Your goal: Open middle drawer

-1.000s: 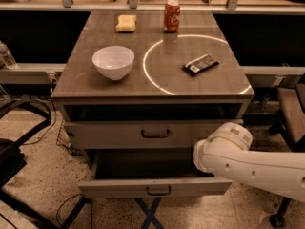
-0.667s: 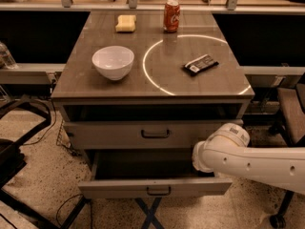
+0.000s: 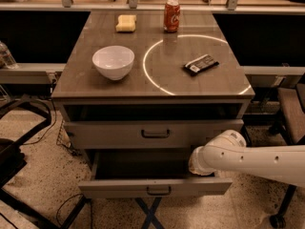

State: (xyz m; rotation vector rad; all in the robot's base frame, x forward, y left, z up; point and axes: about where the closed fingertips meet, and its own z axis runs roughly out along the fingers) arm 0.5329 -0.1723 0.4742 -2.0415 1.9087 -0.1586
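Note:
The middle drawer [image 3: 119,189] is pulled out at the bottom of the cabinet. It has a low flat front, a small dark bar handle [image 3: 158,191] and a dark inside. My white arm [image 3: 224,155] comes in from the right, and its end sits over the drawer's right part, just behind the front. My gripper is hidden behind the arm's end, inside the drawer. The taller-fronted drawer [image 3: 155,133] above it is nearly shut.
On the cabinet top [image 3: 119,87] are a white bowl [image 3: 113,62], a red can [image 3: 171,15], a yellow sponge [image 3: 126,23] and a dark snack bar [image 3: 200,64]. A chair [image 3: 290,109] stands at the right. Dark stands and cables [image 3: 19,151] lie at the left.
My arm's end has sunk slightly and shifted a little left at the drawer's right side. The pulled-out drawer stands about as before.

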